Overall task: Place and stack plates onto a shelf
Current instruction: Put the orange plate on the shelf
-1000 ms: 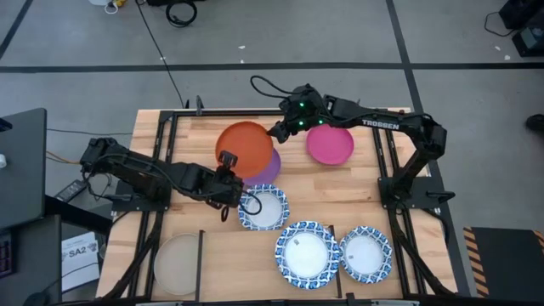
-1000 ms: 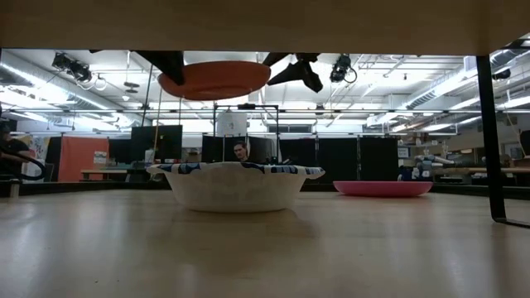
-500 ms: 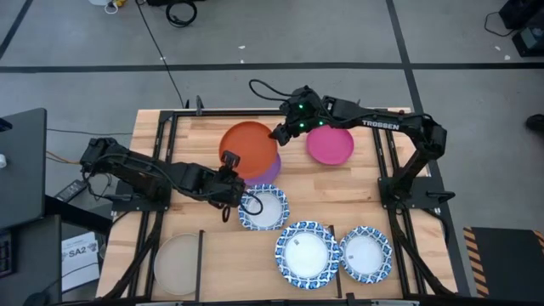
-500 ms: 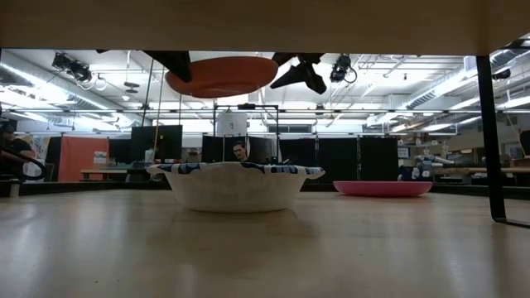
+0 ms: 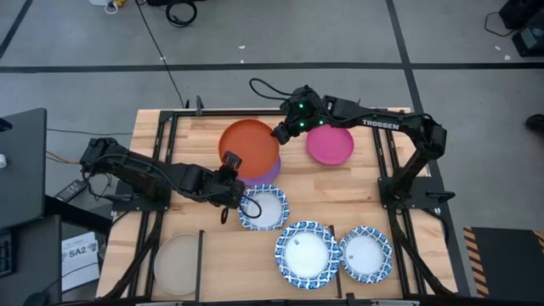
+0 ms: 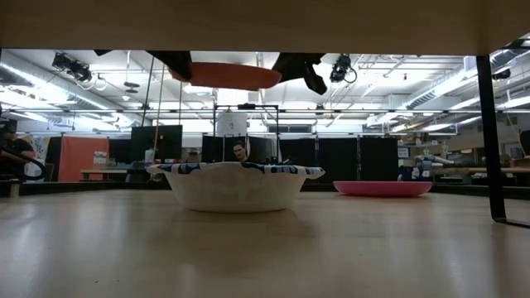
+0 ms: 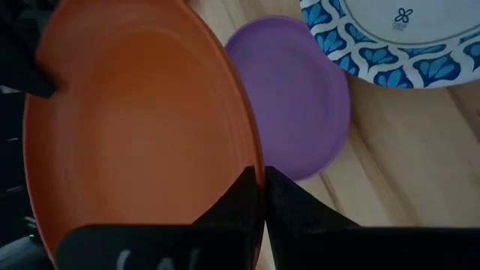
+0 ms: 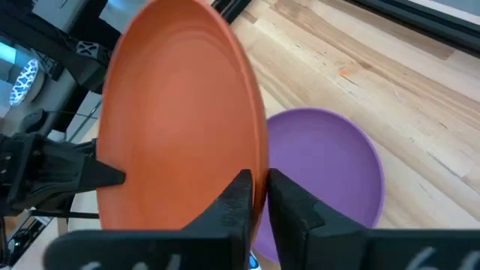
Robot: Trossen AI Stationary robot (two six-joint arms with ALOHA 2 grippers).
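Overhead first: we're holding the orange plate (image 5: 249, 149) in the air with both arms, sitting over the purple plate (image 5: 267, 172), which is peeking out at its 5 o'clock. Left gripper (image 5: 228, 161) is pinching the orange rim at about 7 o'clock; right gripper (image 5: 279, 133) is pinching it at about 2 o'clock. Magenta plate (image 5: 330, 144) is lying at 3 o'clock of the orange one, apart from it. Blue-rimmed plate (image 5: 263, 207) is sitting at 5 o'clock of the left gripper, two more blue-rimmed plates (image 5: 306, 253) (image 5: 365, 253) are resting near the front edge, and the beige plate (image 5: 178, 264) is sitting in a front-left bay of the shelf (image 5: 195, 136).

Low view: we're seeing the orange plate (image 6: 222, 75) hanging roughly level, well above the table, with dark fingers at both ends. A blue-rimmed plate (image 6: 235, 185) is standing right below it, and the magenta plate (image 6: 383, 188) is lying at 3 o'clock.

Left wrist view: our fingers (image 7: 234, 202) are closed narrow on the orange rim (image 7: 135, 127); the purple plate (image 7: 296, 105) and a blue-rimmed plate (image 7: 397, 37) are showing beyond.

Right wrist view: our fingers (image 8: 236, 202) are also clamped narrow on the orange rim (image 8: 180, 120), the purple plate (image 8: 322, 172) is lying on the wood underneath, and the left gripper (image 8: 97, 174) is gripping the far edge.
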